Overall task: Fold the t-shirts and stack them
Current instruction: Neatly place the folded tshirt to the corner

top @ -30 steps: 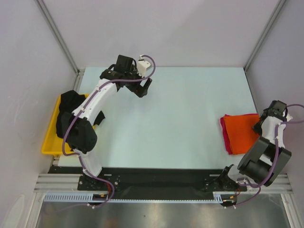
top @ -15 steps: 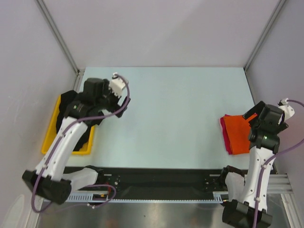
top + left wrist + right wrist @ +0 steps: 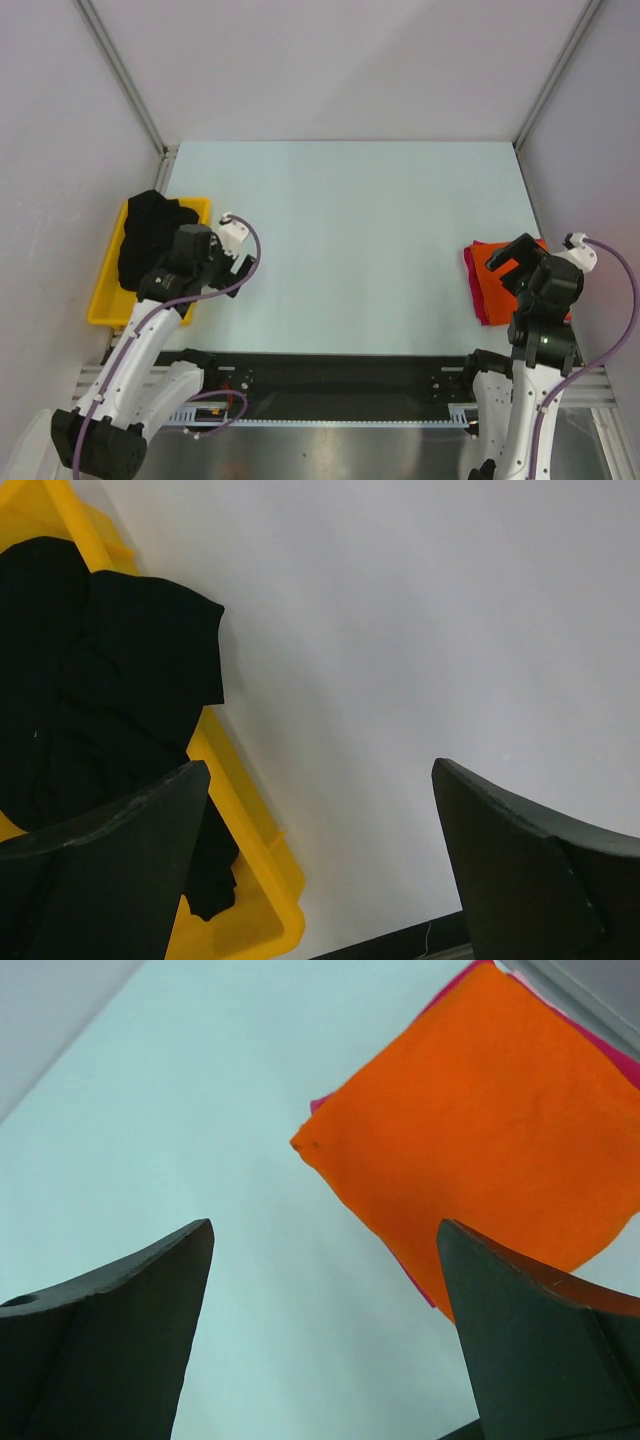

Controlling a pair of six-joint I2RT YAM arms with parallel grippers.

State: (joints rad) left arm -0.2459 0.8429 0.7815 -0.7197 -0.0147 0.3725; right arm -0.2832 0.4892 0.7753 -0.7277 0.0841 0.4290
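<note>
A folded orange t-shirt (image 3: 497,268) lies at the table's right edge on top of a magenta-pink t-shirt (image 3: 476,295), whose edge peeks out along its left side. Both show in the right wrist view, the orange t-shirt (image 3: 490,1130) with the pink t-shirt (image 3: 412,1278) under it. A crumpled black t-shirt (image 3: 148,228) fills the yellow tray (image 3: 107,308) at the left, also in the left wrist view (image 3: 110,690). My left gripper (image 3: 240,268) is open and empty just right of the tray. My right gripper (image 3: 508,265) is open and empty above the orange shirt.
The yellow tray (image 3: 255,820) sits at the table's left edge, its near right corner close to my left fingers (image 3: 110,870). Grey walls and metal posts close in the table on three sides. A black rail runs along the near edge.
My left arm has drawn back toward the near edge. My left gripper swung from the far middle of the table to beside the tray. My right gripper rose above the orange shirt.
</note>
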